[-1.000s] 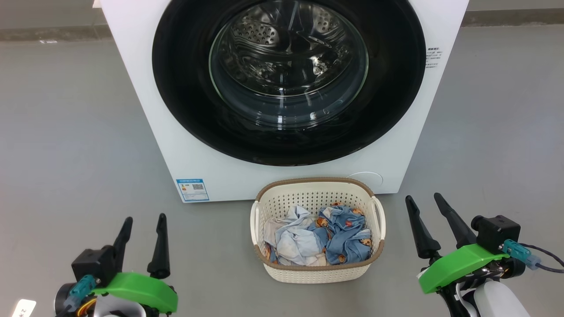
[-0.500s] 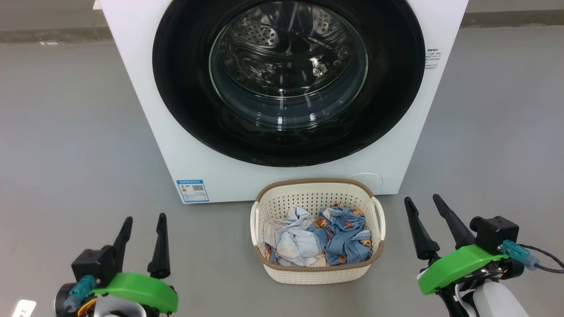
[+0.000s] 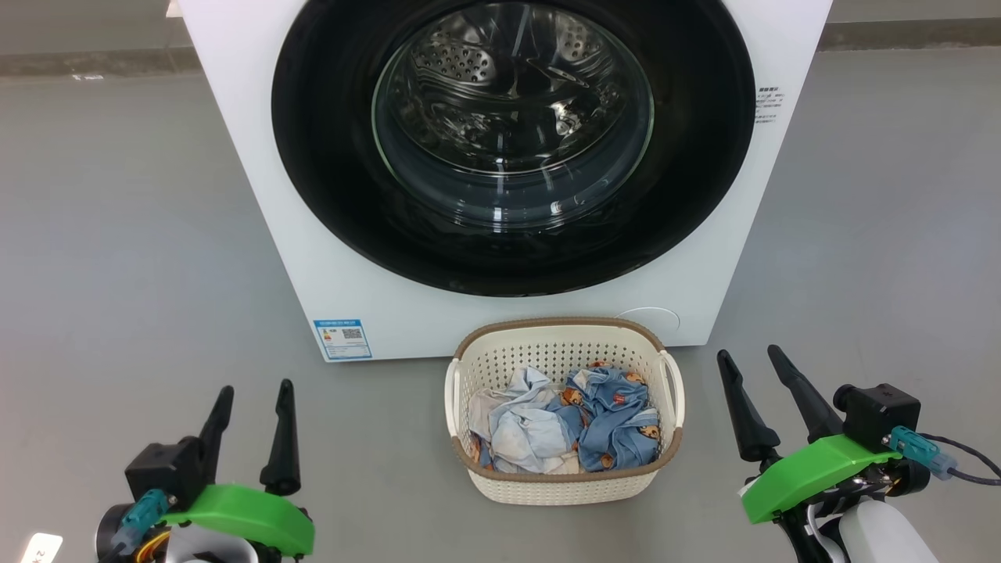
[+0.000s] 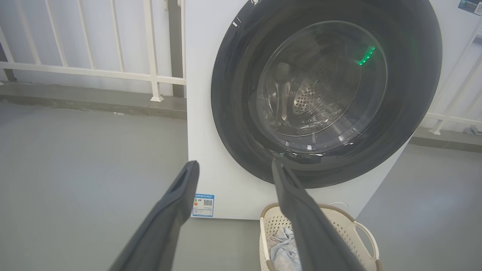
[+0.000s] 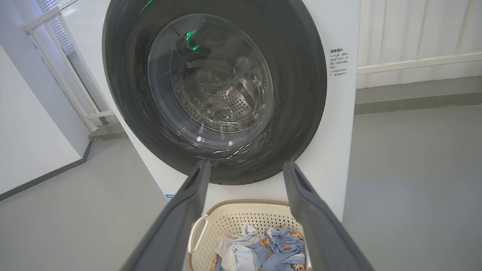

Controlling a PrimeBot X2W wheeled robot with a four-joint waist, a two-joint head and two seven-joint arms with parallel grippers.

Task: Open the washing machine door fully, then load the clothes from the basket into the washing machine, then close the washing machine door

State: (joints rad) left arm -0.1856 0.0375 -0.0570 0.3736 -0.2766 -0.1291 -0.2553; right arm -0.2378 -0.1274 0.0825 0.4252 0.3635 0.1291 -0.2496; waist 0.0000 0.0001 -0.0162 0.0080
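Basket point(image 3: 559, 481) on grey floor point(image 3: 117, 274) just in front of washing machine point(image 3: 258, 195), one, holding clothes point(image 3: 563, 426), crumpled blue and pale pieces, exact count unclear, one washing machine door point(image 3: 328, 156), closed, left gripper point(image 3: 258, 386) and right gripper point(image 3: 748, 351) flanking basket, both spread wide, holding nothing

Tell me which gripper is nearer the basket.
Right. The right gripper hovers just right of the basket, near its handle; the left gripper is well off to its left.
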